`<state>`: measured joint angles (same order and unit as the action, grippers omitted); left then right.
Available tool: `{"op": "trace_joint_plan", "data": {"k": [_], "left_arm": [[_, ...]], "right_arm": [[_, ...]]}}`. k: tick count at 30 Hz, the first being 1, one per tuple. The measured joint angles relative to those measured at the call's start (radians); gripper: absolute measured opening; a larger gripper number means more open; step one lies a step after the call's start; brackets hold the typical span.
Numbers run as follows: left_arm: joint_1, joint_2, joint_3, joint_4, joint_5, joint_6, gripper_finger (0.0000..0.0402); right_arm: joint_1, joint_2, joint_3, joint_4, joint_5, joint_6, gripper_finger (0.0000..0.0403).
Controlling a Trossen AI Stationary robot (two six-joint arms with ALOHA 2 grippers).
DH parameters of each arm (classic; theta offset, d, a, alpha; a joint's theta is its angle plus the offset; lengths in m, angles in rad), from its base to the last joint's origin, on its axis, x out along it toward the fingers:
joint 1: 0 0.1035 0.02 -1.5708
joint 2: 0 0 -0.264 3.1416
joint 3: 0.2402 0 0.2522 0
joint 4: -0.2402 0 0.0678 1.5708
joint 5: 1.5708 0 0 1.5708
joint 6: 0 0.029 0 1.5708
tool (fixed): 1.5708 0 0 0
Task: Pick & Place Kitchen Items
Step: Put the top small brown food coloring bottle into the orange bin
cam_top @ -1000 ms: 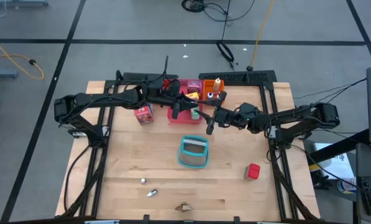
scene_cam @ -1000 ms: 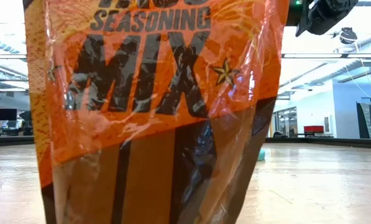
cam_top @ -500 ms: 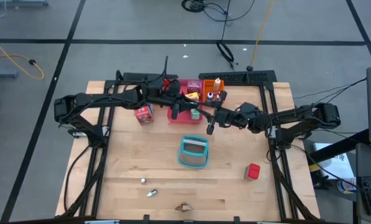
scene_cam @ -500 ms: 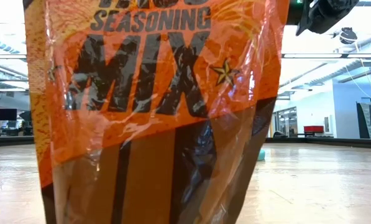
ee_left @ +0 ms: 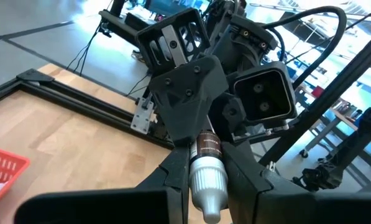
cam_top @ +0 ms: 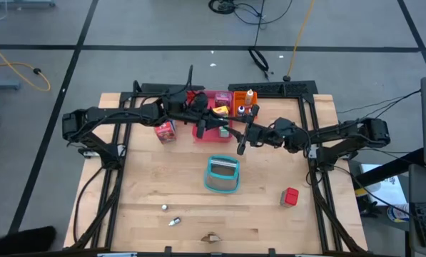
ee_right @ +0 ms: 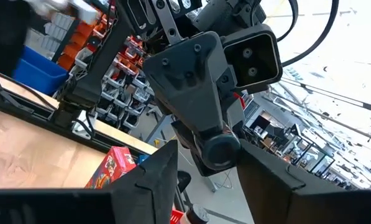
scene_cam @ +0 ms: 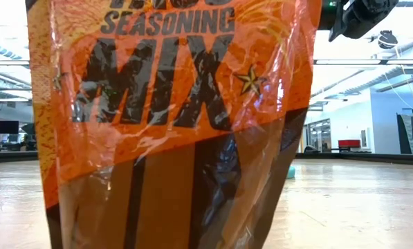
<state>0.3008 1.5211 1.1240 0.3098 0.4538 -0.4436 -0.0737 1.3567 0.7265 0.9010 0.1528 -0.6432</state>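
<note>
Low view almost wholly filled by an orange seasoning mix packet (scene_cam: 171, 117) standing right at the lens, part of one dark arm showing at the upper right. High view, near edge of the wooden surface (cam_top: 148, 185): a small brown item (cam_top: 212, 237), then two tiny pale pieces (cam_top: 170, 215). Farther in, a red cube (cam_top: 290, 196) toward the right side and a teal basket (cam_top: 222, 175) near the middle. Beyond the basket, left gripper (cam_top: 222, 128) and right gripper (cam_top: 242, 137) met tip to tip over the surface. Left wrist view: left jaws closed on a small bottle (ee_left: 207, 171) with a white cap and brown label, the right gripper just beyond it. Right wrist view: right jaws spread apart, gripping nothing, the left arm's wrist straight ahead between them. Left of the grippers, a red carton (cam_top: 165, 130). At the far edge, a pink tray (cam_top: 216, 100) with cartons and an orange tray of small bottles (cam_top: 250, 98) beside it.
</note>
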Motion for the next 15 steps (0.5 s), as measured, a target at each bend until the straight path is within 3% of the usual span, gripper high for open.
{"op": "trace_joint_plan", "data": {"k": [15], "left_arm": [[0.002,-0.002,0.003,-0.047,-0.013,0.020,0.0062]], "right_arm": [[0.004,0.000,-0.001,0.015,-0.002,-0.005,0.0152]]}}
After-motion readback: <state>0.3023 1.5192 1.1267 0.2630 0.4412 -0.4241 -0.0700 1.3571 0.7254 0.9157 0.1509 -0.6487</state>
